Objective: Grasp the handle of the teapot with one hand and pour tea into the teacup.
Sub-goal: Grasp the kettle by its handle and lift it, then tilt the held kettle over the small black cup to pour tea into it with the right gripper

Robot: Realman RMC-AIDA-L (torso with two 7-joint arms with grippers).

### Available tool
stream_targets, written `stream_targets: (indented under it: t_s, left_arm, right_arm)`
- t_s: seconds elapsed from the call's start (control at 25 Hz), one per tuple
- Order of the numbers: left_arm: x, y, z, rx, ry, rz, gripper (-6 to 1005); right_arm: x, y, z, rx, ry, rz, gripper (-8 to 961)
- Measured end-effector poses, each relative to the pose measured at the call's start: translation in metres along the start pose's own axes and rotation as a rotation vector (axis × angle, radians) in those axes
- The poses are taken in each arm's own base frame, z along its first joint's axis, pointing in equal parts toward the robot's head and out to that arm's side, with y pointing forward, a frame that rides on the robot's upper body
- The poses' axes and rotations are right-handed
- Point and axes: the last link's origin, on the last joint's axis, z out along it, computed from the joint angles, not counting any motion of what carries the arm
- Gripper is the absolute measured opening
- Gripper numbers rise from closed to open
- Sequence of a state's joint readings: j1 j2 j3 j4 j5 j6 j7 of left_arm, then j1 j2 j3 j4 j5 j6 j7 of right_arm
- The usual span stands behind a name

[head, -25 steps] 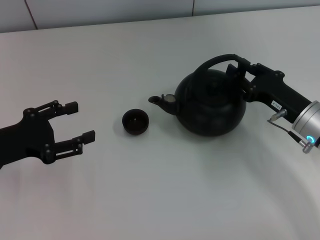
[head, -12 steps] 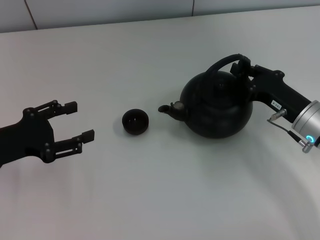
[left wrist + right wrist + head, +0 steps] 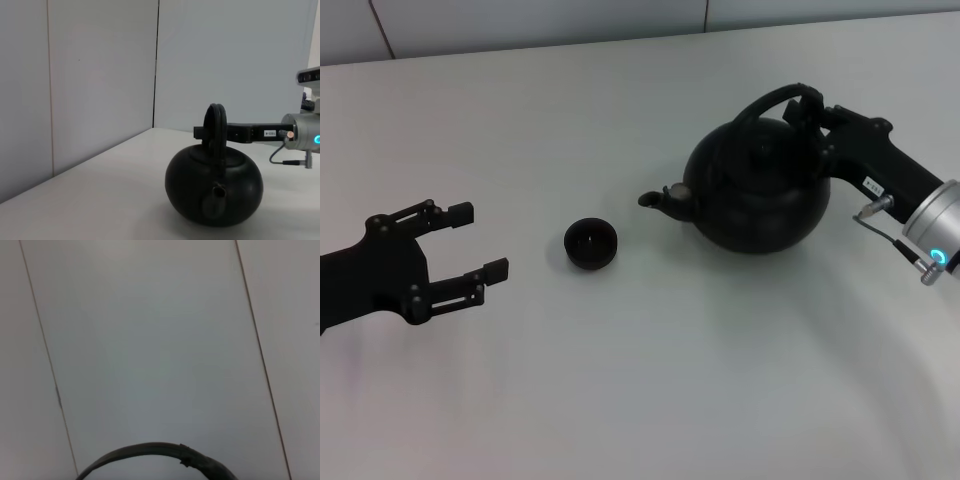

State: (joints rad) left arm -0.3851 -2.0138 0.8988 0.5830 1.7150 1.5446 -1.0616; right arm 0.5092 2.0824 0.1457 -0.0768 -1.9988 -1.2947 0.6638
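Note:
The black teapot point(image 3: 752, 195) is upright at the right, its spout pointing left toward the teacup point(image 3: 591, 243), with a gap between them. My right gripper point(image 3: 808, 115) is shut on the right end of the arched handle point(image 3: 765, 103). The left wrist view shows the teapot point(image 3: 215, 192) spout-on, with the handle point(image 3: 216, 125) and the right gripper's finger point(image 3: 235, 133) clamped on it. The right wrist view shows only an arc of the handle point(image 3: 150, 449). My left gripper point(image 3: 478, 240) is open and empty, left of the teacup. I see no tea.
The white table point(image 3: 640, 380) runs to a grey wall at the back point(image 3: 520, 20). The right arm's silver wrist with a blue light point(image 3: 935, 245) hangs at the right edge.
The teapot, held by my right gripper, has moved right and back, away from the teacup, and its spout has drawn off from the cup. The left arm has not moved.

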Motion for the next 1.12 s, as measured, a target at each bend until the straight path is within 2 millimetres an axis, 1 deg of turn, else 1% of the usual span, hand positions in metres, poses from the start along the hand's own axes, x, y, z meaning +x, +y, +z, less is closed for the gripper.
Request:
stream_targets:
  t_s: [0.16,0.24,0.64,0.76,1.12]
  left_arm:
    - [0.000,0.001,0.000,0.000,0.001,-0.002,798]
    - [0.000,0.001,0.000,0.000,0.001,-0.002,798]
    - [0.000,-0.001,-0.001,0.013,0.005,0.004,798]
    - [0.000,-0.001,0.000,0.015,0.004,0.004,798]
    - [-0.001,-0.002,0.001,0.026,0.001,0.003,799]
  right_arm:
    - [-0.005,0.000,0.008,-0.011,-0.006,-0.034,132]
    - [-0.010,0.000,0.014,-0.021,-0.012,-0.079,132]
    - [-0.026,-0.008,0.028,-0.050,-0.012,-0.187,132]
    - [-0.027,-0.007,0.030,-0.060,-0.004,-0.204,132]
    - [-0.028,0.000,0.049,-0.125,0.059,-0.284,132]
